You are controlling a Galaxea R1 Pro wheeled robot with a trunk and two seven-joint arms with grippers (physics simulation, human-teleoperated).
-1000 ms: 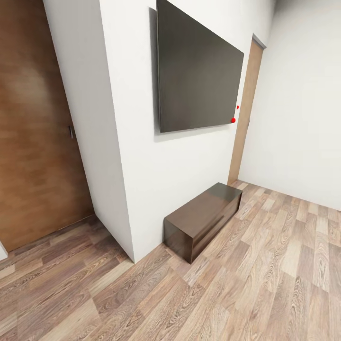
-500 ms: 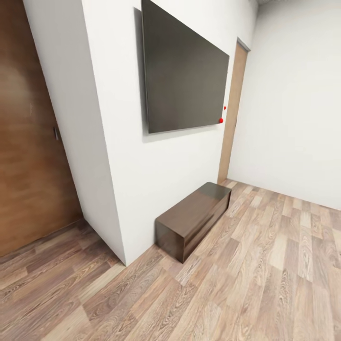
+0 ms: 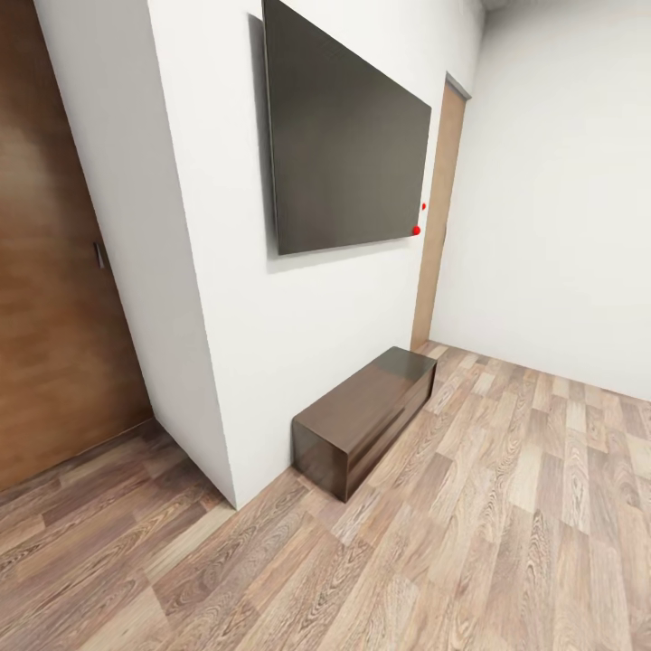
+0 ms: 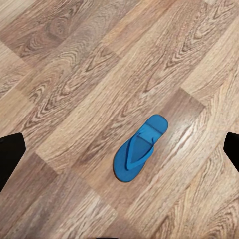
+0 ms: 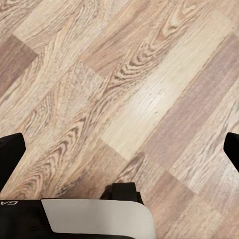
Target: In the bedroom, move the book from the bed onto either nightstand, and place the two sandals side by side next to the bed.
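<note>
One bright blue sandal [image 4: 137,149] lies flat on the wood-plank floor [image 4: 69,79], sole down with its thong strap up, in the left wrist view. My left gripper [image 4: 120,155] hangs well above it, open, with dark fingertips [image 4: 10,159] wide apart on either side and nothing between them. My right gripper [image 5: 120,153] is open too, over bare floor planks [image 5: 149,74], with its fingertips [image 5: 10,157] spread wide. The other sandal, the book, the bed and the nightstands are out of view.
The head view faces a white wall corner [image 3: 194,362] carrying a large dark flat screen [image 3: 348,145]. A long low dark-brown cabinet [image 3: 362,416] stands under it. Brown doors are at the left [image 3: 54,316] and far back [image 3: 438,208]. Part of my own body [image 5: 94,219] shows below the right gripper.
The whole head picture has slid leftward, so the camera has turned or moved; the wall, screen and cabinet themselves have stayed put.
</note>
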